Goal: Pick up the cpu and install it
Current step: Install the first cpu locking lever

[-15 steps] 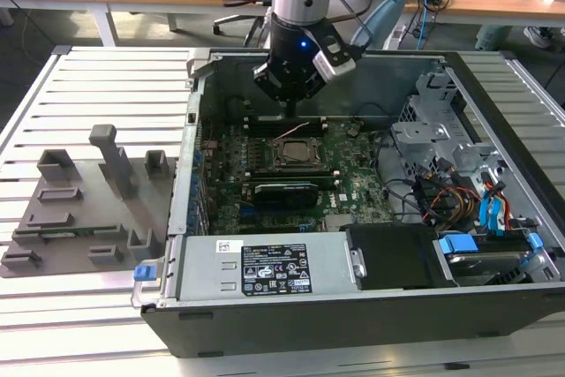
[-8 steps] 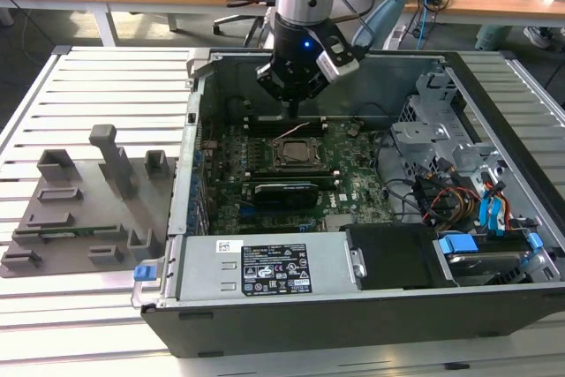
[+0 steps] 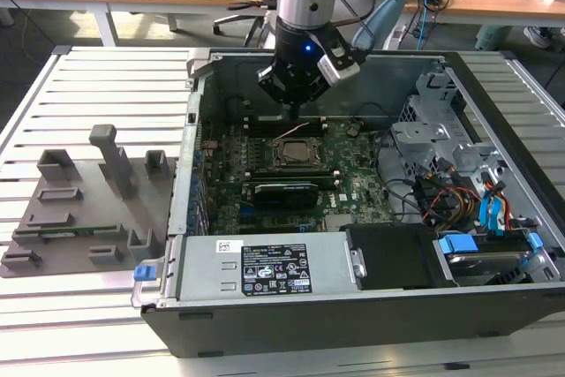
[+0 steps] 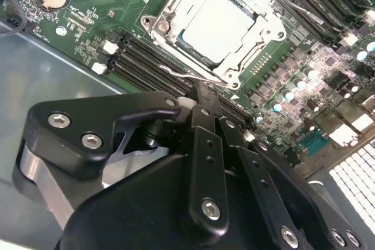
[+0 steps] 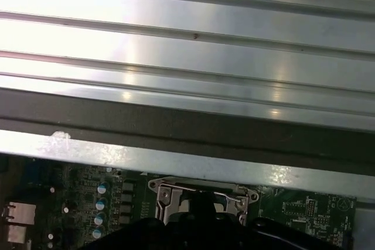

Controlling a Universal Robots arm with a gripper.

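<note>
The cpu point(image 4: 217, 24), a flat silver-grey square, lies inside the metal socket frame point(image 4: 157, 26) on the green motherboard point(image 4: 88, 21). In the exterior view the cpu point(image 3: 293, 154) sits in the middle of the open computer case, and my gripper point(image 3: 296, 116) hangs just above the socket's far side. In the second wrist view my gripper point(image 4: 202, 93) has its black fingers drawn together, shut with nothing between them. Their tips stand right by the socket's thin wire lever point(image 4: 176, 74). The first wrist view shows the socket frame point(image 5: 170, 194) partly hidden behind the gripper's dark body.
The case wall point(image 3: 291, 59) rises close behind the arm. A black card point(image 3: 282, 190) and memory slots point(image 4: 140, 65) flank the socket. Drive cages and cables point(image 3: 450, 192) are on the exterior view's right. A grey tray with upright blocks point(image 3: 88, 200) lies outside the case.
</note>
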